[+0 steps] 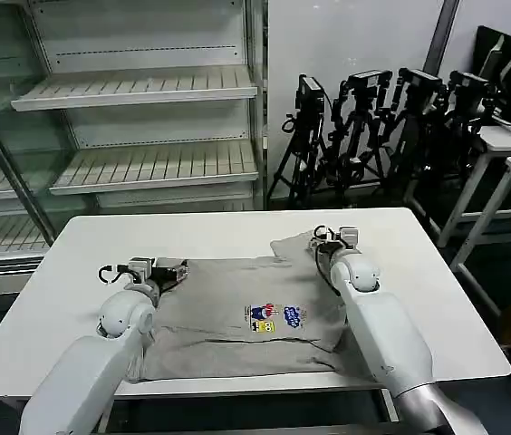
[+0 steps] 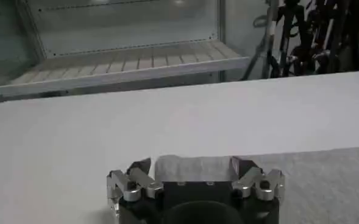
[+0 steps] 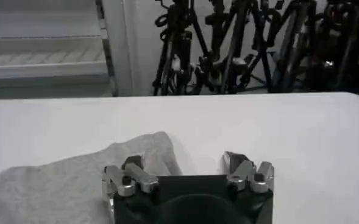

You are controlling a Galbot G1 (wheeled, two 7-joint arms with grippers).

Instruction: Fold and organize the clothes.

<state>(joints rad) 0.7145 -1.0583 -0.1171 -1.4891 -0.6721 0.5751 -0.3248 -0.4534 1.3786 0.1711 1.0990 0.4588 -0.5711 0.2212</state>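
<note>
White table [image 1: 74, 272] in front of an open shelving unit [image 1: 147, 91]; a cluster of camera tripods [image 1: 373, 127] stands on the floor beyond the table's far right corner. One light grey shirt [image 1: 228, 326] lies spread flat across the table's near-centre, chest side up, with a small multicolour print [image 1: 274, 317] near its middle. Its near hem runs close to the table's front edge; a sleeve or shoulder [image 1: 294, 246] pokes out at the far right, slightly bunched. Left gripper [image 1: 167, 271] sits low at the shirt's far left corner, with its fingers pointing across the table. In the left wrist view the left gripper [image 2: 191, 167] has its jaws about half open, and a strip of grey cloth [image 2: 194, 165] lies between the two fingertips [image 2: 139, 167]; cannot tell whether the pads touch it, and nothing is clamped. The rest of the shirt runs off to one side in that view, with bare tabletop ahead. Right gripper [image 1: 332, 241] is down at the shirt's far right, by the bunched sleeve. In the right wrist view the right gripper [image 3: 184, 163] is spread wide; one fingertip [image 3: 132, 163] rests over the rounded fold of grey fabric [image 3: 75, 176], the other [image 3: 233, 161] is over bare table beside the cloth. No hold on the fabric there. Both arms reach in from the near edge, one on each side of the shirt.
</note>
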